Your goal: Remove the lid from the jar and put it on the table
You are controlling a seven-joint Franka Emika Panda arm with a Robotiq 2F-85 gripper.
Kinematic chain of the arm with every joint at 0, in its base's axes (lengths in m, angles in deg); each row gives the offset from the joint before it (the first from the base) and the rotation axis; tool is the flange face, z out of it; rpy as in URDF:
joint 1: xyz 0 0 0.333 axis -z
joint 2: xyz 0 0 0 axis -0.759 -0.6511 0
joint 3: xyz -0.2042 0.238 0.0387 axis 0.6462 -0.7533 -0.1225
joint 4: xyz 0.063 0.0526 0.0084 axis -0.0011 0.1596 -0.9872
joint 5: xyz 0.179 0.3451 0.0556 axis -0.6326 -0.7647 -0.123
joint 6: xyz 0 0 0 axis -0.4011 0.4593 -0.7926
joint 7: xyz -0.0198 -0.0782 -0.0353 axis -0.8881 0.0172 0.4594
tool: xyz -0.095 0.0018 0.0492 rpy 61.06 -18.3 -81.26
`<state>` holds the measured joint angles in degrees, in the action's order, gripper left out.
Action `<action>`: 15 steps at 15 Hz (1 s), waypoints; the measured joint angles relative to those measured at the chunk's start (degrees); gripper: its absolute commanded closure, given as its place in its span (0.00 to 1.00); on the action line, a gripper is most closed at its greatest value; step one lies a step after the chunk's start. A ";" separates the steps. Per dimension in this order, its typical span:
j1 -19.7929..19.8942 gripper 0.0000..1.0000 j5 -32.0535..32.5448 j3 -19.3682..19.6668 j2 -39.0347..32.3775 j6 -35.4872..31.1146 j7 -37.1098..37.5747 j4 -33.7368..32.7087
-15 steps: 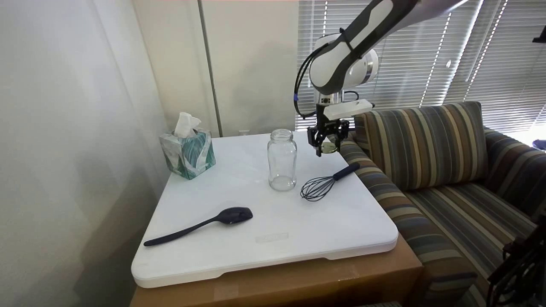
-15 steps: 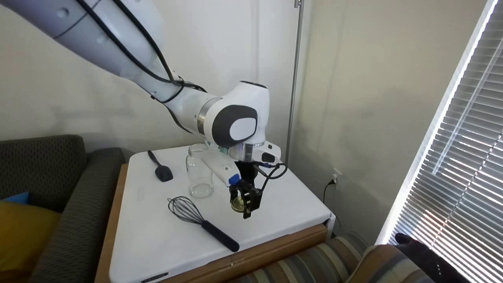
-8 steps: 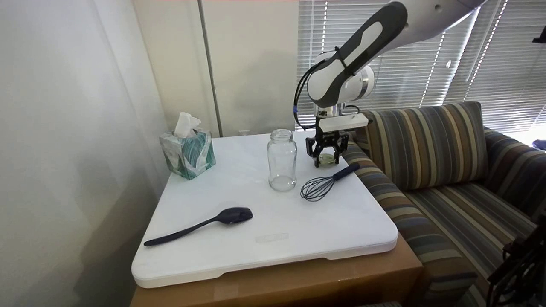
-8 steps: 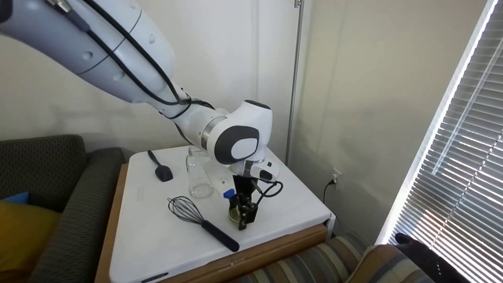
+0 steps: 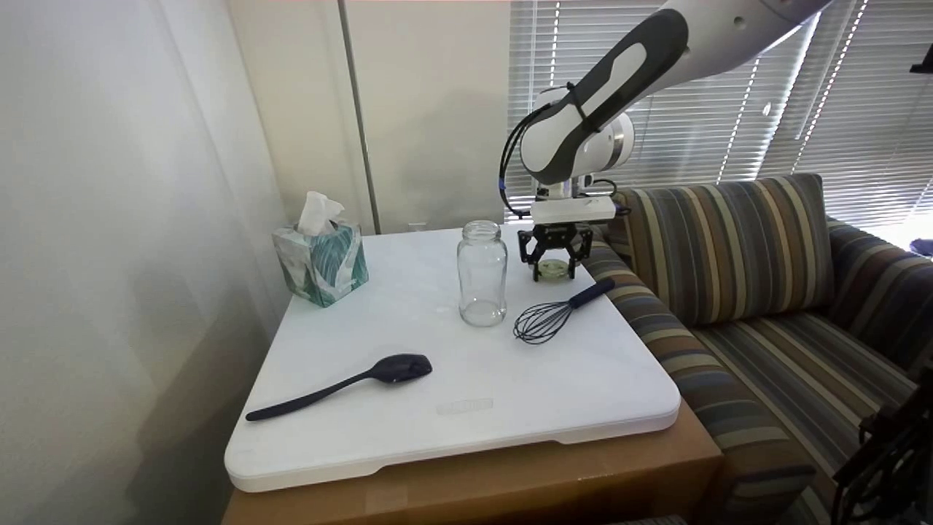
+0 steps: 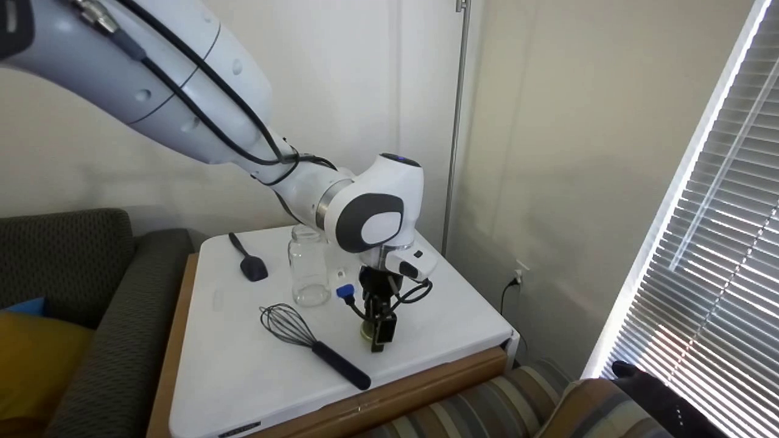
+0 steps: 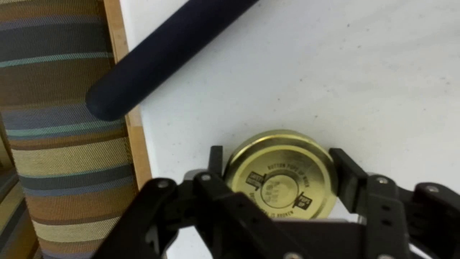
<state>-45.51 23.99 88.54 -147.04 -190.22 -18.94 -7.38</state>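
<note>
Gripper (image 7: 277,162): jaws holding gold safety-button lid (image 7: 282,180), rim partly hidden; contact with table (image 5: 466,357) unclear. Whisk (image 7: 172,54): cropped in wrist view. Glass jar (image 5: 482,273): left of lid in an exterior view.

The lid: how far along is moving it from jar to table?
Done: the lid is off; the jar stands uncovered. In hand: the gripper appears closed on the lid, low at the table; whether it touches is unclear. Left, probably: settling the lid and letting go, since the grip looks unreleased.
</note>
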 measured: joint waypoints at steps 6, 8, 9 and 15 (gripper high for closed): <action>0.06 0.00 -0.03 0.27 -1.22 0.47 1.08 -1.39; 0.07 0.00 -0.06 0.28 -1.37 0.51 1.08 -1.64; 0.07 0.00 -0.07 0.28 -1.42 0.51 1.08 -1.72; 0.25 0.00 -0.06 0.04 -0.62 0.64 -6.09 -2.43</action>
<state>-45.26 23.92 88.57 -147.65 -189.58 -25.02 -9.81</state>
